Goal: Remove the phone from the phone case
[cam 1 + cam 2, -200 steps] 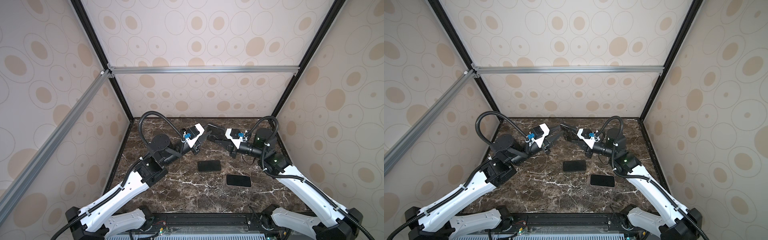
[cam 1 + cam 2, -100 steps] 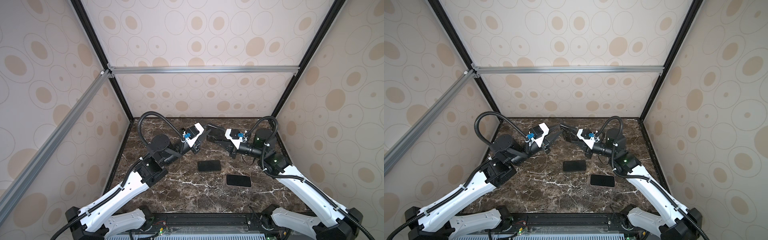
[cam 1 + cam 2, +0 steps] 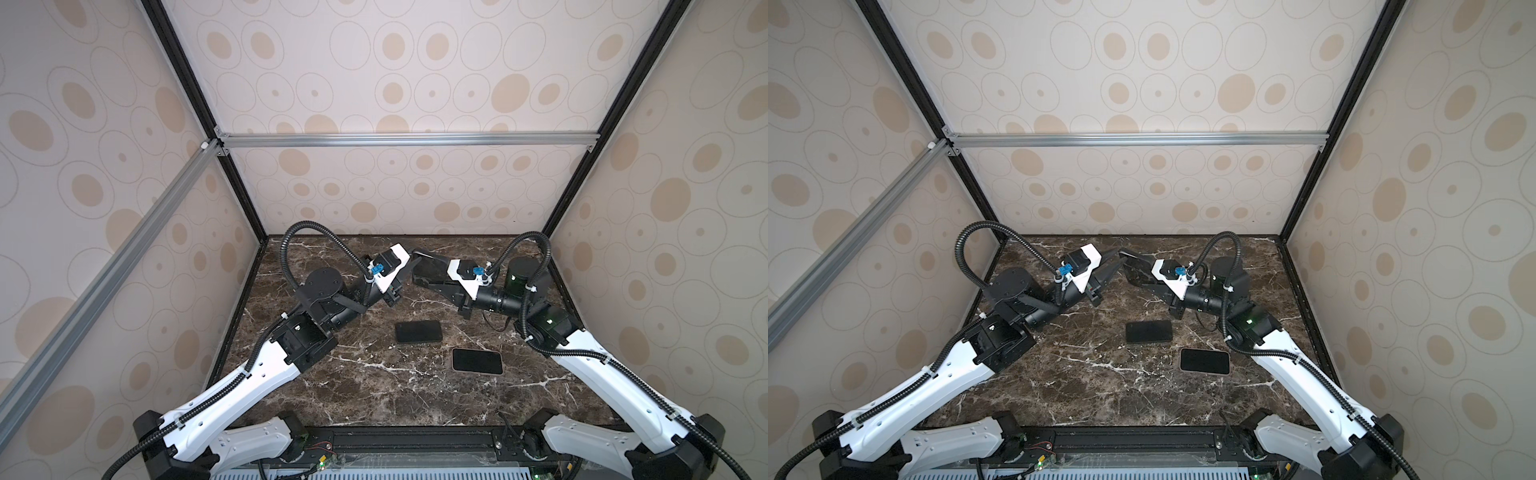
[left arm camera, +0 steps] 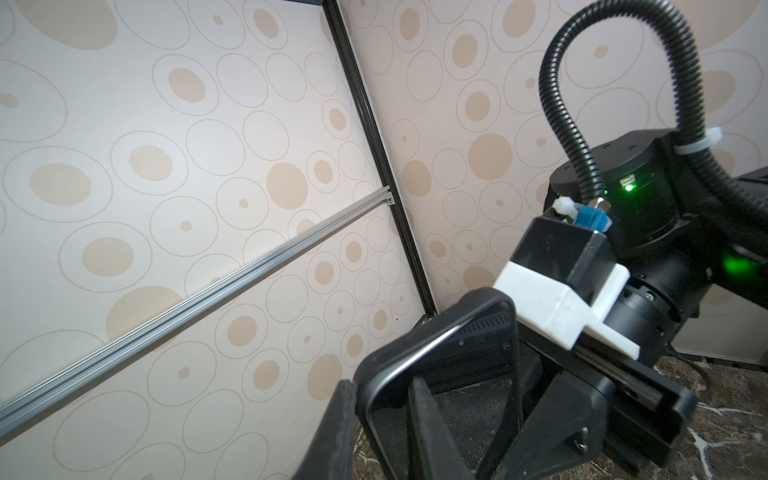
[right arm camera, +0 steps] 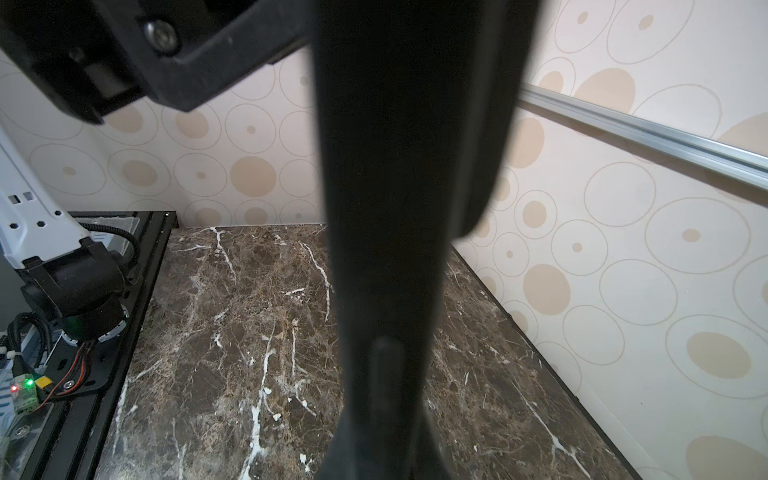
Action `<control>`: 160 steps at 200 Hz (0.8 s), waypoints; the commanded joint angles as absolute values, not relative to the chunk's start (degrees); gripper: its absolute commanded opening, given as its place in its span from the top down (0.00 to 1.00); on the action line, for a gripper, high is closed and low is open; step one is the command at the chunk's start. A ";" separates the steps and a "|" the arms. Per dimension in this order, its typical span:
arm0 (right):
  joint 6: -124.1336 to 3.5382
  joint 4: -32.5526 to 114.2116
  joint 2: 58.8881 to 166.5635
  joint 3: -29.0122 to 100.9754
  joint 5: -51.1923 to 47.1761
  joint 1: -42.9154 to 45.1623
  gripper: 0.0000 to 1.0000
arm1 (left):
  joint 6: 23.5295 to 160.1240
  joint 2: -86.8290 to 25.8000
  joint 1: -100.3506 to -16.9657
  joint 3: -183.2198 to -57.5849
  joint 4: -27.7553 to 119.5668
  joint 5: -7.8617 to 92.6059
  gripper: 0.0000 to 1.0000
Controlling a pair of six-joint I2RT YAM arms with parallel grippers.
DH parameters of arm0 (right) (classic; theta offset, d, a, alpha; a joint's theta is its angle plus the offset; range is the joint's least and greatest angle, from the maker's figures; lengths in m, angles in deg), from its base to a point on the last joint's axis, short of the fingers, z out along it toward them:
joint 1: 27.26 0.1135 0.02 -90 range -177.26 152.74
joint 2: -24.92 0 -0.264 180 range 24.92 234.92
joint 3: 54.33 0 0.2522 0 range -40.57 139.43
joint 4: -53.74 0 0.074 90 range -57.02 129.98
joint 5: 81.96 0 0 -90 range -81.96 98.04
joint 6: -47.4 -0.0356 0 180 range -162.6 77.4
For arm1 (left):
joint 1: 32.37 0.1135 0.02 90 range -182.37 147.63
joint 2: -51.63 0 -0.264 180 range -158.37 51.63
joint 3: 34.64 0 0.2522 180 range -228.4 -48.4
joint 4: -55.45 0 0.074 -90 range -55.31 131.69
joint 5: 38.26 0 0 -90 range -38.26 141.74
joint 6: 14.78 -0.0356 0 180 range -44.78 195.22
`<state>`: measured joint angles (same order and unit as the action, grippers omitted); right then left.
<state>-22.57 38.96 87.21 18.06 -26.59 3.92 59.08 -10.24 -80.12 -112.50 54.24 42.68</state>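
Black and clamped on the case, the right gripper holds it up in the air, so the other arm can get at it. The left gripper has one finger on each side of the case's edge, likely to peel it off; I cannot tell if it squeezes. The phone sits inside the case. Below, a black phone and a pale-rimmed phone lie flat on the stone table, apart.

Readable text, labels, brands, numbers, signs: none on the phone case or elsewhere in view.
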 commanded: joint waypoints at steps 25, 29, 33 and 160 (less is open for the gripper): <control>-19.06 40.80 87.82 21.35 -29.76 6.40 1.00 | 57.11 -12.42 -80.88 -114.58 50.53 39.98 0.77; -18.96 40.70 87.85 21.38 -29.85 6.45 1.00 | 57.11 -12.52 -80.88 -114.58 50.38 39.86 0.77; -18.83 40.68 87.86 21.39 -29.96 6.58 1.00 | 57.11 -12.66 -80.88 -114.66 50.18 39.61 0.77; -15.35 41.25 87.63 20.72 -34.58 8.15 1.00 | 57.82 -15.15 -80.88 -115.99 45.27 32.40 0.68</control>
